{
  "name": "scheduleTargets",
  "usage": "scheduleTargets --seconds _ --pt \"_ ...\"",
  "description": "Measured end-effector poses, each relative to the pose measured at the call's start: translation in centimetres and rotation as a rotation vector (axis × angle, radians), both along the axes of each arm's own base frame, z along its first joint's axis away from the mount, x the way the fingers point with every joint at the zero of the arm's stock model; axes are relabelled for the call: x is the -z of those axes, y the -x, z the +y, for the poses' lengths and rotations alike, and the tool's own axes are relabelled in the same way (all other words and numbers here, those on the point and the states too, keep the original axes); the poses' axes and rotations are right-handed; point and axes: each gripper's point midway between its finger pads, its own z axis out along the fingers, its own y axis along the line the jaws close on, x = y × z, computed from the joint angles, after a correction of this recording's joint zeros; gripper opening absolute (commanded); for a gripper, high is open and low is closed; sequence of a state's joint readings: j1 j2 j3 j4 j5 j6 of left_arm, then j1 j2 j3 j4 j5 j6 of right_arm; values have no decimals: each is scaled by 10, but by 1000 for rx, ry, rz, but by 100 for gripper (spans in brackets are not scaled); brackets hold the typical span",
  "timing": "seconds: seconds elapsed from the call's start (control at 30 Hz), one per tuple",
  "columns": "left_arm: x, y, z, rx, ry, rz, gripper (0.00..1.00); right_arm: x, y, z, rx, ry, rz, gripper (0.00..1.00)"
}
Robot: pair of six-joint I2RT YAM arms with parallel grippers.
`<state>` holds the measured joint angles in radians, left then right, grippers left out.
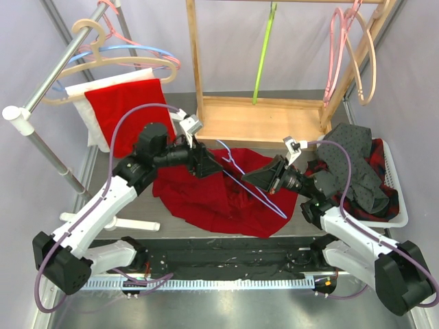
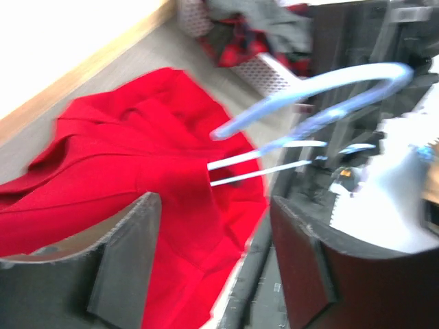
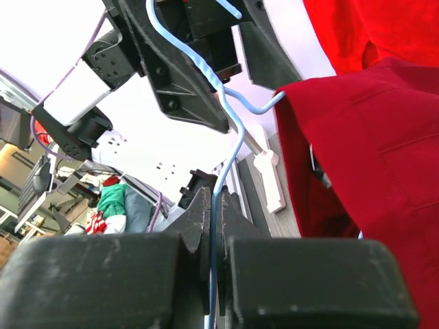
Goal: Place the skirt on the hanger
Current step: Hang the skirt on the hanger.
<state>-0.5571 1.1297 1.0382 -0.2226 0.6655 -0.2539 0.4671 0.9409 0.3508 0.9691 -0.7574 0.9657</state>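
Right gripper (image 3: 214,274) is clamped tight on the pale blue hanger (image 3: 230,130), and only the right wrist view shows the wire pinched between its fingers. Left gripper (image 2: 212,274) stands wide apart with nothing between, plain in its own wrist view. Red skirt (image 1: 206,199) hangs at frame centre, caught on the hanger's end. White basket (image 1: 403,212) at the right edge holds dark dotted and plaid clothes (image 1: 357,171).

Both arms wearing white link shells w/ black joint housings: left arm (image 1: 103,205), right arm (image 1: 357,236). Bases (image 1: 58,264) showing as black, blocky units. Lavender cable (image 1: 127,120) looping off each arm. Small white cam box (image 1: 192,125) sitting at each wrist. Left gripper (image 1: 208,166) & right gripper (image 1: 247,177) showing matte black. Fingers (image 2: 127,267) looking flat, dark grey, w/ pad-like inner faces.
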Motion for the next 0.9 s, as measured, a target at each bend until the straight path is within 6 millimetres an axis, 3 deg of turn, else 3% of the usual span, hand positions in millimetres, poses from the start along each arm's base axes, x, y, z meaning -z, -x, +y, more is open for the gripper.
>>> scheduleTargets --seconds 0.13,0.23,0.33,0.47,0.7,0.9 --pt "7 -19 13 -127 -62 -39 75 -4 1 0 -4 -13 -9 1" --pt "15 -38 34 -291 -105 -103 75 -6 2 -1 -6 -17 -14 1" --pt "29 -52 59 -446 -141 -169 73 -6 2 -1 -7 -18 -14 1" --pt "52 -65 77 -535 -213 -226 72 -5 2 0 -9 -17 -13 1" --pt "69 -73 69 -453 -284 -276 72 -4 3 0 -16 -13 -12 1" --pt "67 -75 55 -383 -264 -306 72 1 1 1 -22 0 8 1"
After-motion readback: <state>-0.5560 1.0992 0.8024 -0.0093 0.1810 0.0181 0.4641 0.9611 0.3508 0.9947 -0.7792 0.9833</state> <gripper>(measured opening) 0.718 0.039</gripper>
